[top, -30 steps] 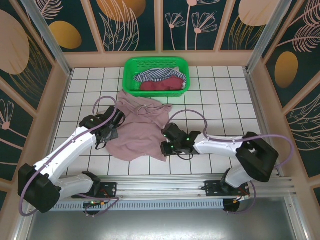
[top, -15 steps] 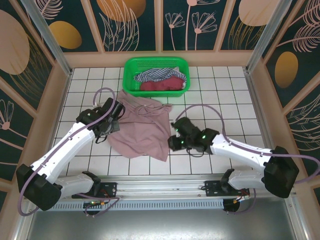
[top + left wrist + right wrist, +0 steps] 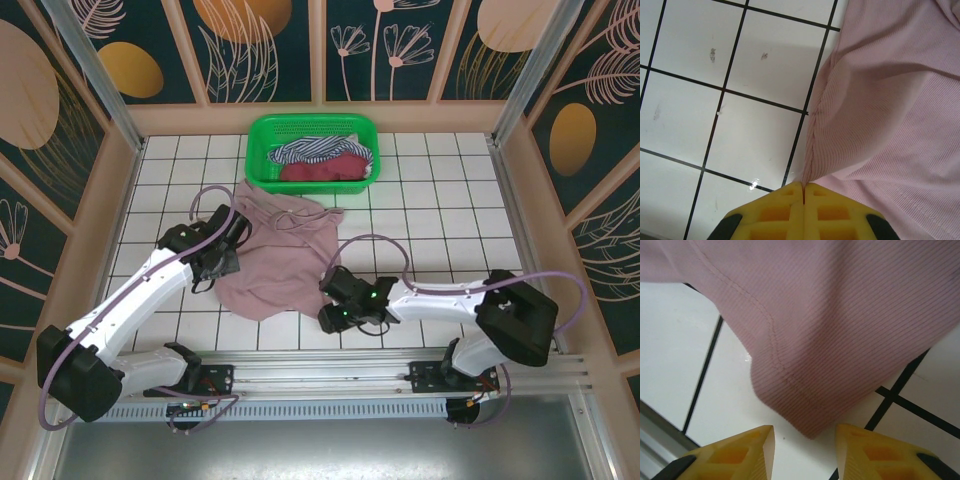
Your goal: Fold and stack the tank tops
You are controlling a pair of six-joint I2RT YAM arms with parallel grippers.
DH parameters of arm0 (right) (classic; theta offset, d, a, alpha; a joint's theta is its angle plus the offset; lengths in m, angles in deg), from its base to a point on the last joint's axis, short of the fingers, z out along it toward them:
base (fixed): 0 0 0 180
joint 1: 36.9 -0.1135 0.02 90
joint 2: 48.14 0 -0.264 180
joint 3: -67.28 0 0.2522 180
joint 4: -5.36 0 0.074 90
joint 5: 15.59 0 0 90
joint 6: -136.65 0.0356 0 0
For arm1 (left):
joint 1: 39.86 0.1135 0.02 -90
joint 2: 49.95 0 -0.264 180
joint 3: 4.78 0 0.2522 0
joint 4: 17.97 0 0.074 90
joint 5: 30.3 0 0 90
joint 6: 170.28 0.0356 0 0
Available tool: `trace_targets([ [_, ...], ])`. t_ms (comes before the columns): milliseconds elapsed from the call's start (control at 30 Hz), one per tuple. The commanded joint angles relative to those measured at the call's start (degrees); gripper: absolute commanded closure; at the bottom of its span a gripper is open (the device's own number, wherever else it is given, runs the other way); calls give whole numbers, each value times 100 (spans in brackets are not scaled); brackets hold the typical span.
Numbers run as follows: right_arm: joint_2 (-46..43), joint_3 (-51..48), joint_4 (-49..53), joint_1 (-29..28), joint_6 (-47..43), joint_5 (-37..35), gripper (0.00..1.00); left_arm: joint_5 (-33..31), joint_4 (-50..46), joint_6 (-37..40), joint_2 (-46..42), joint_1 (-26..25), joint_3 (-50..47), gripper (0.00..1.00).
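Between floral walls (image 3: 260, 50), a white gridded table (image 3: 450, 220) bears a mauve top (image 3: 285, 260).

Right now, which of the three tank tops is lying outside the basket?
The mauve-pink tank top, spread on the white tiles; the maroon top and the striped top are in the green basket.

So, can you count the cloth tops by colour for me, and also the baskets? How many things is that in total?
mauve-pink tank top: 1
dark red tank top: 1
navy-and-white striped tank top: 1
green basket: 1
Total: 4
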Motion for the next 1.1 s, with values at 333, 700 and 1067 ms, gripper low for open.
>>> trace_targets([
  [333, 922, 816, 654, -337, -74, -797, 72, 137, 173, 146, -79, 19, -163, 100],
  [700, -192, 802, 1230, 55, 23, -1829, 100, -528, -130, 388, -42, 34, 746, 100],
  [1067, -1845, 2562, 1341, 2129, -2847, -2807, 100, -1712, 25, 1397, 591, 33, 4081, 100],
])
